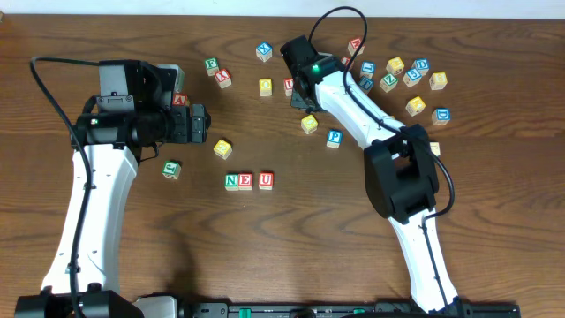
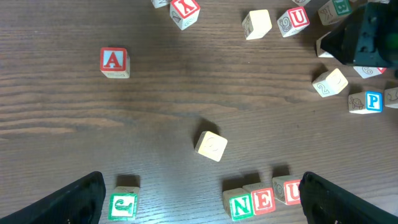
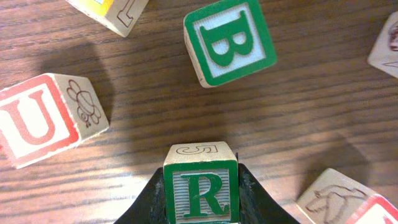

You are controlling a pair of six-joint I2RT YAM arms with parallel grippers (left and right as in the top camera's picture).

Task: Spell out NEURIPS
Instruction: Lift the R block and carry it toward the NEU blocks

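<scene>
My right fingers [image 3: 149, 208] pinch the small wooden green R cube [image 3: 200, 186]; my left fingers [image 2: 81, 200] hang spread above the wooden table [image 2: 155, 112].

Left arm [image 1: 101, 190] stretched forward from near edge, wrist turned to right. Left gripper [image 2: 202, 198] jaws wide apart. Right arm [image 1: 353, 106] bent at elbow, reaching far and left. Right gripper [image 3: 201, 186] low over table, jaws clamped on R cube [image 3: 200, 193].
</scene>
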